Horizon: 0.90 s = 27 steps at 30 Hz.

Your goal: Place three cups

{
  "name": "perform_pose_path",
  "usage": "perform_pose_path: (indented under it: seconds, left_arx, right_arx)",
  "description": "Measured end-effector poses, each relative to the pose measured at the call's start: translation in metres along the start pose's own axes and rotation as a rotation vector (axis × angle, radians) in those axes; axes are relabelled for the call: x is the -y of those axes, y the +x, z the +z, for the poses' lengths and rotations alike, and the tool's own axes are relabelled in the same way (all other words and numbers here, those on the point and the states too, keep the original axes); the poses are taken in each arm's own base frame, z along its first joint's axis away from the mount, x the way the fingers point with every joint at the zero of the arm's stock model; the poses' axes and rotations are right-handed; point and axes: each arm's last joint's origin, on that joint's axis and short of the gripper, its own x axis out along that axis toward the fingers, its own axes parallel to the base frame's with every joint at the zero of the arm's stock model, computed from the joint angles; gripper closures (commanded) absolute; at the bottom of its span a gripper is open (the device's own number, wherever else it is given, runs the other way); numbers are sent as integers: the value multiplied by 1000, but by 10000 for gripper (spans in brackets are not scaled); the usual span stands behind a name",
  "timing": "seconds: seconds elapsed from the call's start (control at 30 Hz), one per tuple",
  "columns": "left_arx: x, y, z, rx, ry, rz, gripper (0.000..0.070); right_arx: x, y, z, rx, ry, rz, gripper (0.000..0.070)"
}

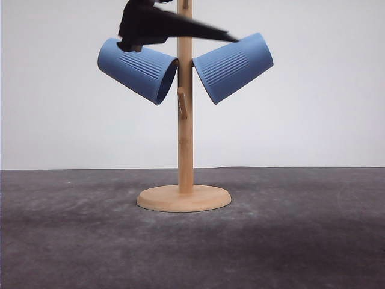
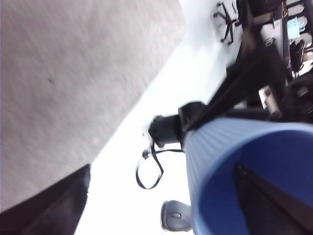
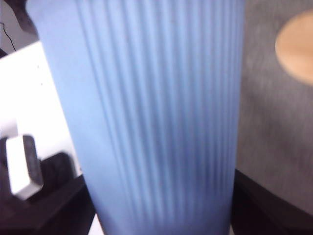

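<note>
Two light-blue ribbed cups hang tilted on the wooden stand (image 1: 185, 150), mouths toward the post: one cup on the left (image 1: 137, 69), the other on the right (image 1: 233, 66). A dark, blurred gripper part (image 1: 162, 27) stretches across the top, from the left cup's base to the right cup's upper wall; which arm it belongs to is unclear. In the left wrist view, my left gripper (image 2: 161, 205) is open, with one finger (image 2: 274, 205) inside a cup's mouth (image 2: 234, 161). My right gripper (image 3: 159, 215) has a ribbed cup (image 3: 156, 112) filling the space between its fingers.
A short bare peg (image 1: 181, 102) sticks out of the post toward the camera. The stand's round base (image 1: 183, 198) rests on the dark grey table (image 1: 301, 241) and also shows as the base (image 3: 296, 46). A white wall is behind.
</note>
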Motion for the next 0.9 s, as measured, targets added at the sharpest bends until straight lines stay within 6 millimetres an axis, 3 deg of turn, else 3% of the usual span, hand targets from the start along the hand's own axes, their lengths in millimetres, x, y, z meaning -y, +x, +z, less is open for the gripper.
perform_pose_path:
  seconds: [0.13,0.33,0.63,0.9]
  left_arx:
    - [-10,-14,7,24,-7,-22,102]
    - [-25,-41,16,104,-17,-4,102]
    - [-15,-104,12,312,64,56,103]
    - [1,-146,-14,414,105,138,103]
  right_arx:
    - [-4,-9,-12,-24,90,-7,305]
    - [-5,-11,-21,158,198,82,305]
    - [25,49,-45,192,644,346,305]
    - [49,85,-28,199,998,490,305]
